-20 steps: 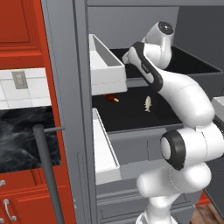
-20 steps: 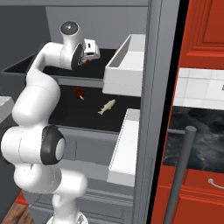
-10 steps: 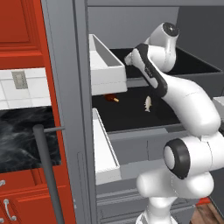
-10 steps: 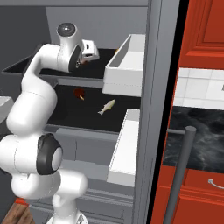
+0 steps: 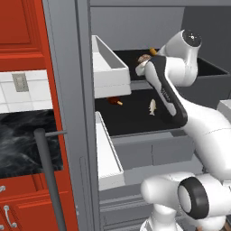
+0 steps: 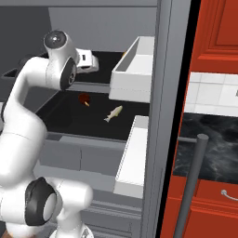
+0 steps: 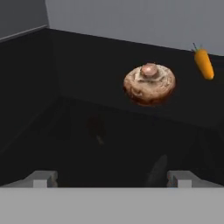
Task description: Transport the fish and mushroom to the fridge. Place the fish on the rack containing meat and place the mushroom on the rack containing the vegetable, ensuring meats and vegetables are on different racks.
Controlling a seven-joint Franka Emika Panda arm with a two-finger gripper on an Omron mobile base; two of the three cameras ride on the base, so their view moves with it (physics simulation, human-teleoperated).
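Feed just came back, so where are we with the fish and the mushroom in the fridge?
Both look placed. The fish lies on the lower rack near the meat. The mushroom sits on the upper rack with the carrot. The tool is open and holds nothing. What's left seems to be pulling the arm out of the fridge.

Red cabinets with framed panel fronts stood beside the open appliance, and more red cabinet doors rose on the other side. Below the upper cabinets ran a strip of white wall tiles, with a small grey switch plate set into them. Under the tiles lay a dark marbled panel, black veined with pale grey. Lower down, a red drawer front carried a small silver handle. The lighting was flat and even, casting only soft shadows.
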